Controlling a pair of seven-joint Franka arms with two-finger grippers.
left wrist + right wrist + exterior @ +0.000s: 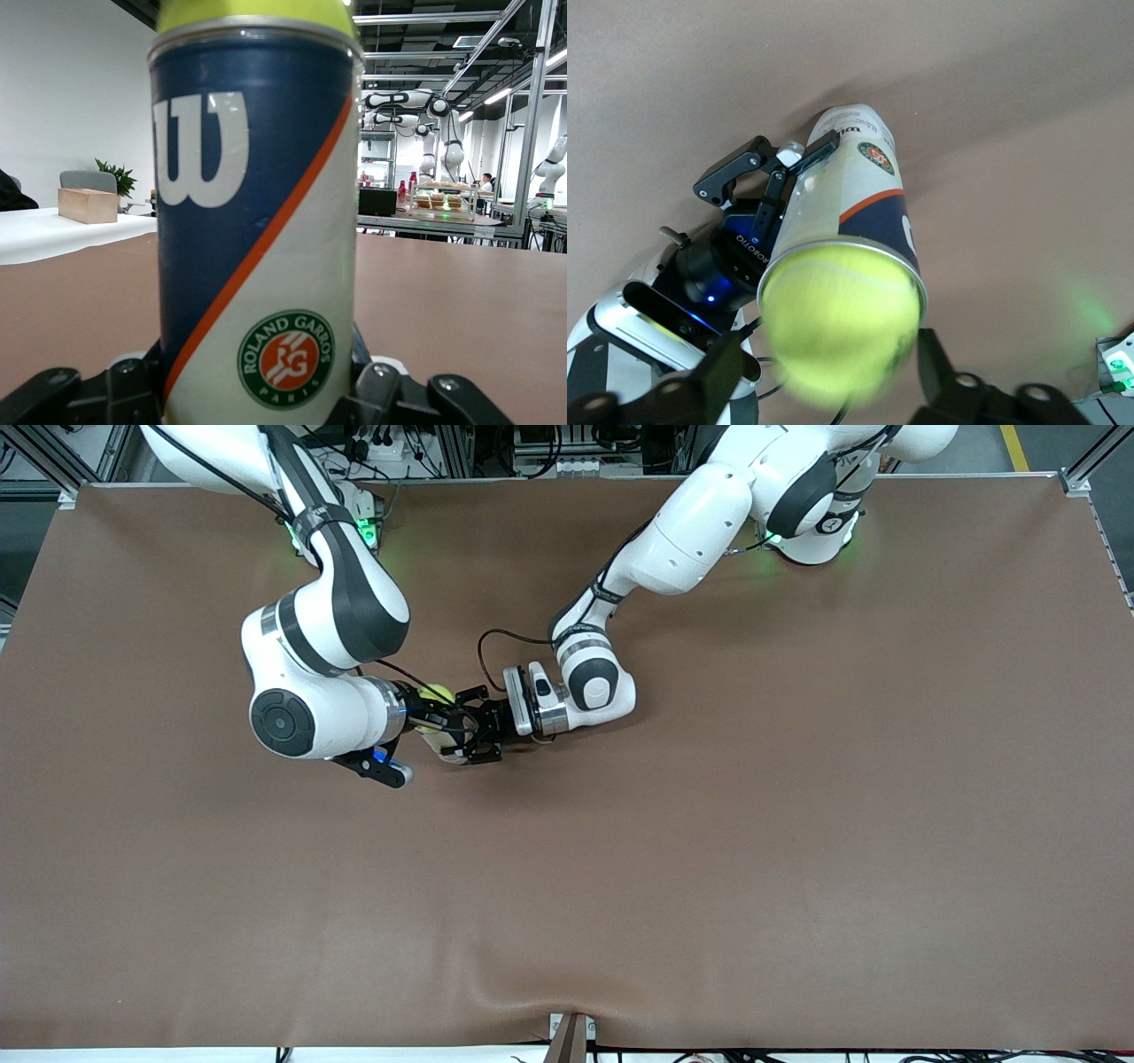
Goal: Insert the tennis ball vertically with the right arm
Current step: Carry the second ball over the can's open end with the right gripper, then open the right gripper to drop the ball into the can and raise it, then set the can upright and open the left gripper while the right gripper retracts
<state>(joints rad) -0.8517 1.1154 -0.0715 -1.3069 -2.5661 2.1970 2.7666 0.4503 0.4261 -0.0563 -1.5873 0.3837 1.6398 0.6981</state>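
Observation:
A tennis ball can (257, 221), blue and white with an orange stripe, stands upright on the brown table (709, 824). My left gripper (469, 735) is shut on its lower part, as the left wrist view (257, 382) shows. A yellow-green tennis ball (837, 319) sits in the can's open mouth (859, 195) and looks blurred. My right gripper (831, 367) hangs tilted over the can, with its fingers (719, 372) spread on either side of the ball and a gap to it. In the front view the ball (435, 693) shows beside the right gripper (429, 714).
Both arms meet off the middle of the table, toward the right arm's end. A black cable (496, 638) loops by the left wrist. A small bracket (571, 1036) stands at the table edge nearest the camera.

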